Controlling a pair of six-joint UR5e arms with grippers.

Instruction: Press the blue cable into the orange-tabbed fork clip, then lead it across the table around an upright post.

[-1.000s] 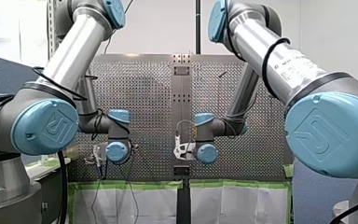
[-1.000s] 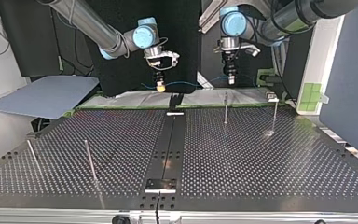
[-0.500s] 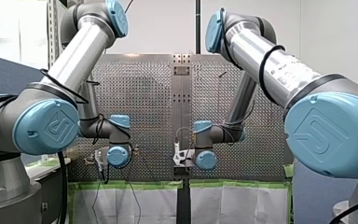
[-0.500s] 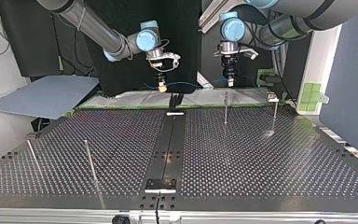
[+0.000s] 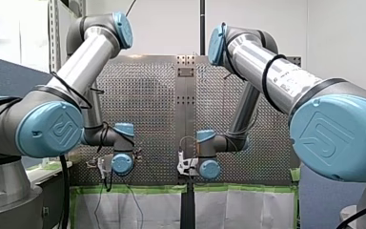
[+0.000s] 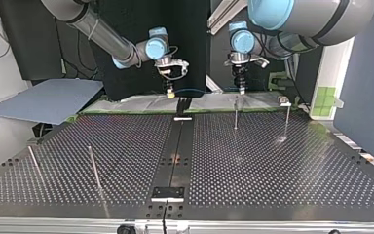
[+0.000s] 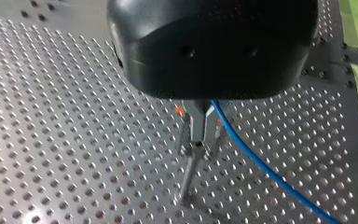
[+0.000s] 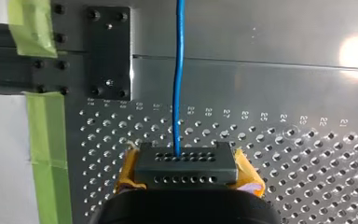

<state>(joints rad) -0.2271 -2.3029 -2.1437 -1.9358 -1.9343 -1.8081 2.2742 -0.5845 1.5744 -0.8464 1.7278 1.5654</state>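
Observation:
The blue cable (image 6: 195, 89) hangs in a shallow arc between my two grippers above the table's far edge in the top view. My left gripper (image 7: 199, 136), black with metal fingers, is shut on the blue cable (image 7: 261, 170), which trails away beside it. Right under those fingers stands a thin stem (image 7: 189, 173) with forked prongs and small orange tabs (image 7: 180, 111); in the top view this fork clip (image 6: 235, 111) is just below my left gripper (image 6: 242, 88). My right gripper (image 8: 186, 170), with yellow pads, is shut on the cable (image 8: 179, 84), which runs straight ahead of it.
The perforated table (image 6: 272, 165) has a dark centre rail (image 6: 175, 151). Thin upright posts stand at the top view's right (image 6: 287, 122) and left (image 6: 93, 165), (image 6: 33, 161). A black bracket (image 6: 183, 105) sits at the rail's far end. A grey board (image 6: 48, 100) lies off the table's left.
Both arms have come down towards the table's far edge. In the top view my left gripper has sunk onto the stem's top, and my right gripper has dropped and shifted slightly right.

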